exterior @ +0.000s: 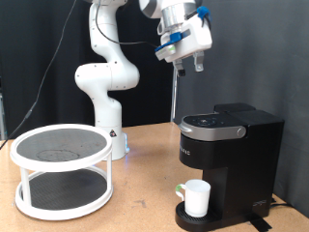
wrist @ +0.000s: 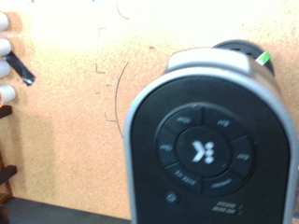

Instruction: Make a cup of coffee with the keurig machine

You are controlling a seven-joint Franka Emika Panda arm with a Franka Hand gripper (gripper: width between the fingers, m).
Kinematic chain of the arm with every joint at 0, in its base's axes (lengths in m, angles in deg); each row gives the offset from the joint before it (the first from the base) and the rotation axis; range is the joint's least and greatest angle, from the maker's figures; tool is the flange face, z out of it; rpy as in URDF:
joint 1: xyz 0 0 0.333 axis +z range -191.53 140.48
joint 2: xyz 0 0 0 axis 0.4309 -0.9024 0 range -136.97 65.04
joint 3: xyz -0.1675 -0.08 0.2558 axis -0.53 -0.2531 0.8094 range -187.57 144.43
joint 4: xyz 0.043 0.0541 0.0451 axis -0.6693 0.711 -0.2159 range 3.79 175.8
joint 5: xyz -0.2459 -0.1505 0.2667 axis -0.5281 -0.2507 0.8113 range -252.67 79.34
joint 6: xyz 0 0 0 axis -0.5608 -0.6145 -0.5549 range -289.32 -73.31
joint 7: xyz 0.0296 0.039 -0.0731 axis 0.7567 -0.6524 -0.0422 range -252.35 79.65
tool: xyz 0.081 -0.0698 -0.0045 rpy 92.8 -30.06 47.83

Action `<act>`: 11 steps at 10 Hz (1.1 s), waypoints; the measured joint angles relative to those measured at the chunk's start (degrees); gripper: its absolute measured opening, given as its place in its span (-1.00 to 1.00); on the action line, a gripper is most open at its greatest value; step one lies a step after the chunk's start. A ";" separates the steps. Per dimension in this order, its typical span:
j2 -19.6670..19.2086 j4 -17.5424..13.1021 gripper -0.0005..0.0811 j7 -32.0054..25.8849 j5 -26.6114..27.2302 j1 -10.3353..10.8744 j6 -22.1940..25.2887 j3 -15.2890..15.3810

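Observation:
The keurig machine (exterior: 228, 162), black with a silver-trimmed lid, stands at the exterior view's right. The white mug (exterior: 197, 198) sits on its round drip base, under the spout, handle towards the exterior view's left. My gripper (exterior: 190, 66) hangs in the air well above the machine's lid, a little to its left; its fingertips stand apart with nothing between them. The wrist view looks straight down on the machine's lid and its ring of buttons (wrist: 204, 151). The mug is hidden there except for its handle.
A white two-tier round rack (exterior: 60, 170) stands on the wooden table at the exterior view's left. The robot's white base (exterior: 108, 87) rises behind it. A dark curtain closes off the back.

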 joint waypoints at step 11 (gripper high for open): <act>-13.51 -12.85 0.81 -3.64 3.20 0.46 10.88 0.60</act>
